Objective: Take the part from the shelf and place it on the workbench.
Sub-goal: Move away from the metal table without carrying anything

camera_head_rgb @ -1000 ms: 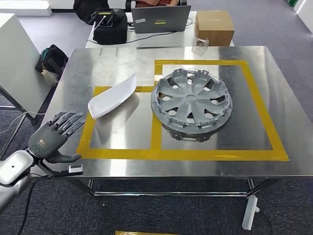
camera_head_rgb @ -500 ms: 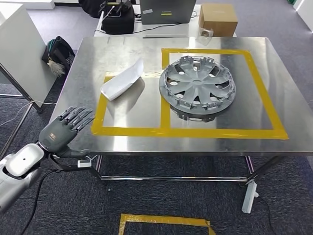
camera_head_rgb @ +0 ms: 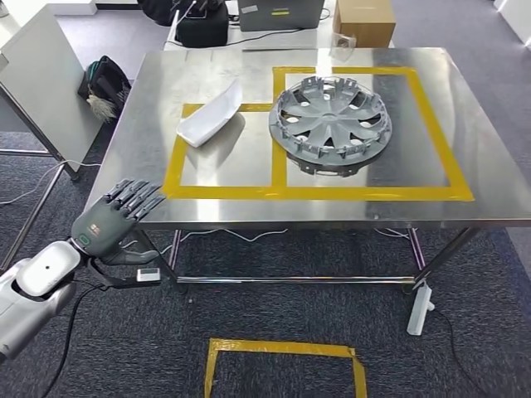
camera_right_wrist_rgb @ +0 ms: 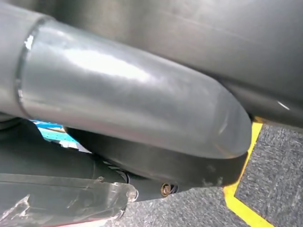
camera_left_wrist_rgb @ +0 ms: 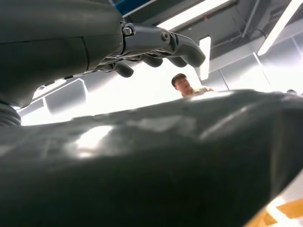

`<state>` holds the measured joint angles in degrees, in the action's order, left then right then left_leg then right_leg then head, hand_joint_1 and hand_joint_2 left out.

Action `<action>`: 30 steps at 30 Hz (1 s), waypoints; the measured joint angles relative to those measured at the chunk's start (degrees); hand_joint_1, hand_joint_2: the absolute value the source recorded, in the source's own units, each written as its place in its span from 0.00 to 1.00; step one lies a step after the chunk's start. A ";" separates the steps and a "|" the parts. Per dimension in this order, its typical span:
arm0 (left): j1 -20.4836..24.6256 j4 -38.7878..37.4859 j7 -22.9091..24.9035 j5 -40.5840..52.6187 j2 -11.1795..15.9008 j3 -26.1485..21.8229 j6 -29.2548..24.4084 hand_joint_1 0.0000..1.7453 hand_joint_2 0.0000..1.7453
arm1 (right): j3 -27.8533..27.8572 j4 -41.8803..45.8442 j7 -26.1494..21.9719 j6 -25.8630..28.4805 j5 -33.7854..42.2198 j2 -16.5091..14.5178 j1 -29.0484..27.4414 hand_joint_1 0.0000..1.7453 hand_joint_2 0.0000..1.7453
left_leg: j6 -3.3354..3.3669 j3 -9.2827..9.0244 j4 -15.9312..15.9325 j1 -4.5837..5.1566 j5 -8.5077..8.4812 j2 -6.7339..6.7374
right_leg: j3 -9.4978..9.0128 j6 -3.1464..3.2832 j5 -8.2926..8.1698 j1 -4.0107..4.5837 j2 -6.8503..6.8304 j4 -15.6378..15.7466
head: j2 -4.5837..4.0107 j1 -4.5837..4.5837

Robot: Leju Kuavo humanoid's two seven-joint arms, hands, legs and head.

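Observation:
A white curved shell part (camera_head_rgb: 210, 116) lies on the steel workbench (camera_head_rgb: 489, 166), inside the left yellow-taped rectangle. A grey wheel cover (camera_head_rgb: 330, 123) lies in the larger taped rectangle to its right. My left hand (camera_head_rgb: 116, 217) hovers off the table's near left corner, palm down, fingers spread and straight, holding nothing. The left wrist view shows those fingers (camera_left_wrist_rgb: 161, 45) stretched out. In the right wrist view, a thick grey part of my right hand (camera_right_wrist_rgb: 136, 109) lies close to the camera above carpet and yellow tape; its fingers are hidden.
A yellow tape square (camera_head_rgb: 282, 348) marks the carpet in front of the table. A power strip (camera_head_rgb: 418, 308) lies by the right leg. A white panel (camera_head_rgb: 37, 83) and black bag (camera_head_rgb: 106, 83) stand left. A laptop (camera_head_rgb: 280, 12) and cardboard box (camera_head_rgb: 364, 21) sit behind.
The whole picture has shifted: the camera has drawn back from the table, and the floor tape square has come into view. My left hand keeps its spread pose.

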<state>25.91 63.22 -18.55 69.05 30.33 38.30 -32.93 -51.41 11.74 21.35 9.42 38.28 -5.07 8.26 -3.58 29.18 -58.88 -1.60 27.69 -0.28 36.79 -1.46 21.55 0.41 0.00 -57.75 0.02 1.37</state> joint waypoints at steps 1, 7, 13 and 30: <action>0.09 -0.04 0.05 -0.05 -0.14 0.05 -0.01 0.00 0.00 | 0.00 0.00 0.00 -0.07 -0.02 0.09 0.04 0.00 0.00 | 0.51 -1.08 1.88 0.07 0.71 -0.08 | 0.33 -0.31 -0.49 0.10 0.02 -0.10 | 0.00 0.04; 0.34 -0.73 0.45 -0.13 -0.79 0.78 -0.04 0.00 0.00 | 0.02 -0.07 -0.39 -0.15 -0.04 0.41 -0.40 0.00 0.00 | 3.89 2.43 2.35 0.44 -2.04 0.22 | 3.86 -1.88 6.70 -0.33 0.14 -7.61 | 0.00 -0.24; 0.40 -1.63 0.62 -0.13 -1.21 1.45 -0.10 0.00 0.00 | 0.02 -0.07 -0.24 -0.27 -0.05 0.50 -0.44 0.00 0.00 | 3.89 7.55 2.17 1.25 -6.14 0.21 | -1.78 -0.93 6.62 0.01 0.20 -11.47 | 0.00 -0.29; 1.26 -2.59 0.78 -0.32 -1.26 1.75 -0.27 0.00 0.00 | 0.04 -0.03 0.73 -0.51 0.04 0.46 -0.50 0.00 0.00 | 1.56 1.97 -1.26 1.33 -1.71 0.17 | -1.20 1.02 0.87 0.38 -0.01 0.67 | 0.00 -0.03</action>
<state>27.17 60.63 -17.76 68.73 29.07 40.05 -33.21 -51.36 11.70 22.09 8.91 38.32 -4.61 7.76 -2.03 31.15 -60.14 -0.28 25.98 -0.11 35.59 -0.44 22.42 0.79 -0.01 -57.09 0.02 1.33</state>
